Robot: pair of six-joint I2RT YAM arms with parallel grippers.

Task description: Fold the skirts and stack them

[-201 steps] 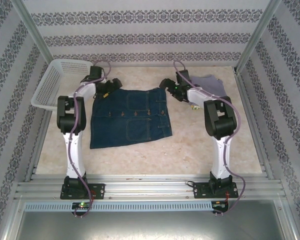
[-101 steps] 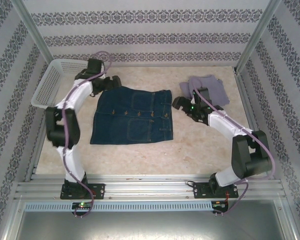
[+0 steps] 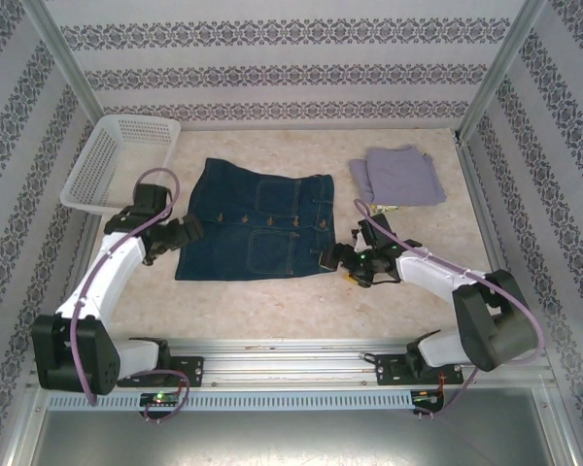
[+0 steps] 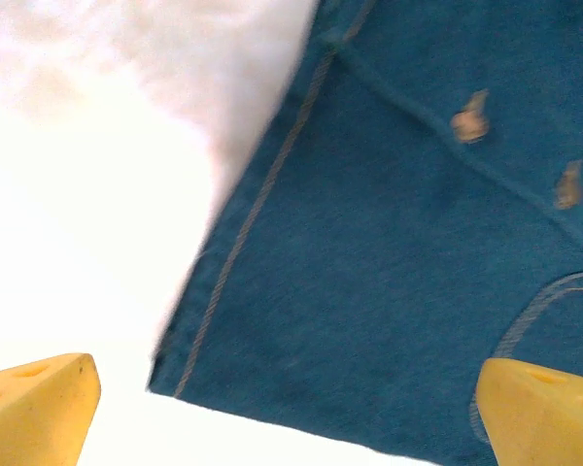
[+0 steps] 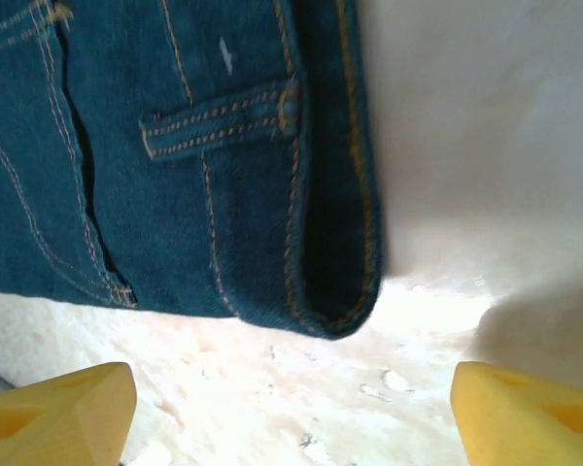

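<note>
Lying flat w/ no fold yet, denim skirt (image 3: 257, 223) sits betw. both tools. Its hem corner is just ahead of left tool (image 3: 180, 233), fingers spread wide, nothing held. Other corner is just ahead of right tool (image 3: 332, 259), now closing. Well beyond right tool, grey-lavender skirt (image 3: 400, 175) looks folded. Left to do, I'd judge: fold denim, stack. Beyond left tool, basket (image 3: 87, 170): nothing visible inside.

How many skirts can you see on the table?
2. A dark blue denim skirt lies spread flat in the middle. A folded grey-lavender cloth skirt sits at the far right. Another may be hidden beneath that one.
</note>
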